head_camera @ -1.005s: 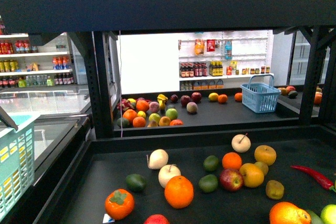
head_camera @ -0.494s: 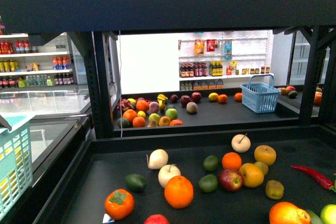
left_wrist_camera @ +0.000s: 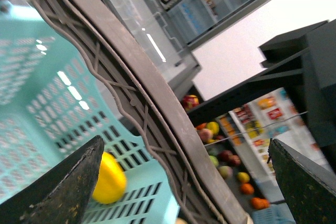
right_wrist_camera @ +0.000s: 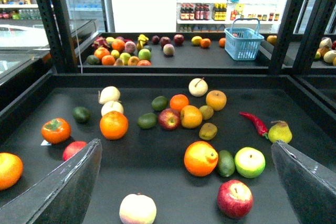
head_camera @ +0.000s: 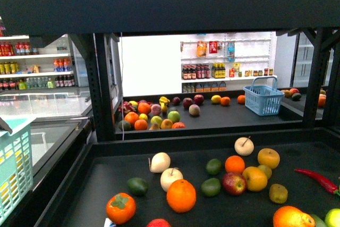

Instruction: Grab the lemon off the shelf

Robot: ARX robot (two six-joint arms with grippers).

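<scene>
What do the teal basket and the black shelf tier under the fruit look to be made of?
The teal basket looks like moulded plastic: thin, glossy, perforated walls that let light through. The shelf looks like metal with a matte black coat, judging by its flat, dull tier, raised lip and perforated upright posts; its surface could be a liner.

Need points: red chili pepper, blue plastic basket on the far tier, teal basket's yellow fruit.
red chili pepper [head_camera: 317, 178]: front view, mid-body.
blue plastic basket [head_camera: 263, 101]: front view, side wall.
yellow fruit [left_wrist_camera: 109, 178]: left wrist view, its centre, inside teal basket.
</scene>
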